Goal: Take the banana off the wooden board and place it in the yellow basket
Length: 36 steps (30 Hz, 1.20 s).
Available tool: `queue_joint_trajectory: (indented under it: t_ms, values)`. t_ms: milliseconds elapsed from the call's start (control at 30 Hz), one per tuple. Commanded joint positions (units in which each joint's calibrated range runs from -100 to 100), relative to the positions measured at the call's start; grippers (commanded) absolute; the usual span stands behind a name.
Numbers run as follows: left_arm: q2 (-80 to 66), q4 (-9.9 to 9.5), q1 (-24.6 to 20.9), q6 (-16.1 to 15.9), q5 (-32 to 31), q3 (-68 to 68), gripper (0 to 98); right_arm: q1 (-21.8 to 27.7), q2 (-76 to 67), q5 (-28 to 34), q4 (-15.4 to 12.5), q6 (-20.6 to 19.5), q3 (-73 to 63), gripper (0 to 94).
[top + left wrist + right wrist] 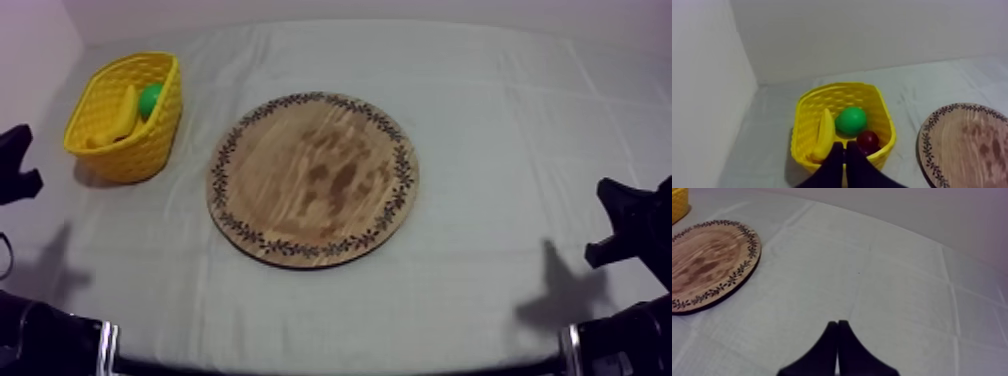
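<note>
Three toy fruits lie in the yellow woven plastic basket [150,150] — the long yellow toy banana [824,134] leaning along one wall, with a round green fruit [851,120] and a small red fruit [868,140] beside it — so I judge the task done. The basket stands at about ten o'clock from the round wooden board with a patterned rim [313,180], which is bare. My left gripper [845,145] is just short of the basket, fingers pressed into a narrow wedge, holding nothing. My right gripper [838,323], likewise closed and empty, rests over the grey-white cloth [897,288] at about four o'clock from the board. The left is still moving; the right seems parked clear, since nothing needs carrying.
</note>
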Motion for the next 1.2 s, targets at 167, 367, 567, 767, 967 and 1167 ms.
queue_joint_trajectory:
  t_ms: [167, 367, 567, 767, 967, 1167]
  values:
    - [-8.2, -1.29, -0.3, 4.6, -2.7, 9.0, 0.0, 0.0, 0.0, 0.0, 0.0, 0.0, 0.0, 0.3]
    - [-11.8, -1.49, -0.6, 4.7, -3.0, 14.4, 0.0, 0.0, 0.0, 0.0, 0.0, 0.0, 0.0, 0.3]
    - [-13.5, -0.73, -1.2, 4.0, -3.3, 17.5, 0.0, 0.0, 0.0, 0.0, 0.0, 0.0, 0.0, 0.3]
    - [-13.7, 0.71, -1.3, 3.2, -2.6, 18.6, 0.0, 0.0, 0.0, 0.0, 0.0, 0.0, 0.0, 0.3]
    - [-13.7, 1.37, -1.4, 2.0, -2.1, 18.7, 0.0, 0.0, 0.0, 0.0, 0.0, 0.0, 0.0, 0.3]
    - [-13.7, 1.30, -2.0, 1.7, -4.1, 19.1, 0.0, 0.0, 0.0, 0.0, 0.0, 0.0, 0.0, 0.3]
